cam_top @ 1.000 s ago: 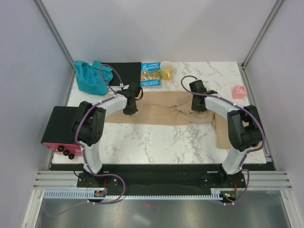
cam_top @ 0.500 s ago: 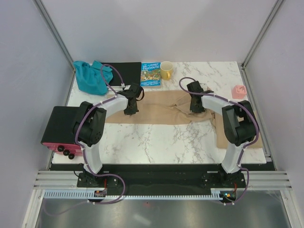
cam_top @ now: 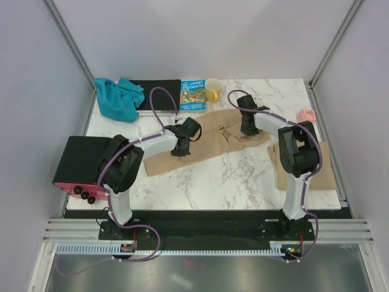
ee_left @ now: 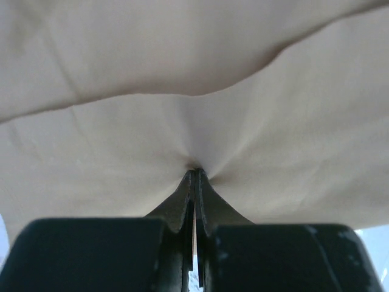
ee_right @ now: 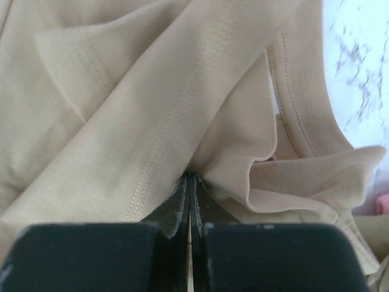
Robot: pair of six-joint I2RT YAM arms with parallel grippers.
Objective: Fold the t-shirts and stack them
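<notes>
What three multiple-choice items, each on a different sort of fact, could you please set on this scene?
1. Where is the yellow mug?
A) near edge, centre
B) left edge
C) far edge, just right of the picture book

2. How many tan t-shirts are in view?
A) one
B) two
C) four

3. What state are the left gripper and right gripper in?
A) both shut on the middle t-shirt
B) both open
C) left open, right shut

Answers:
1 C, the mug stands beside the book at the far edge.
2 B, there is the middle t-shirt plus the right t-shirt lying at the right edge.
3 A, each wrist view shows closed fingers pinching tan cloth.
</notes>
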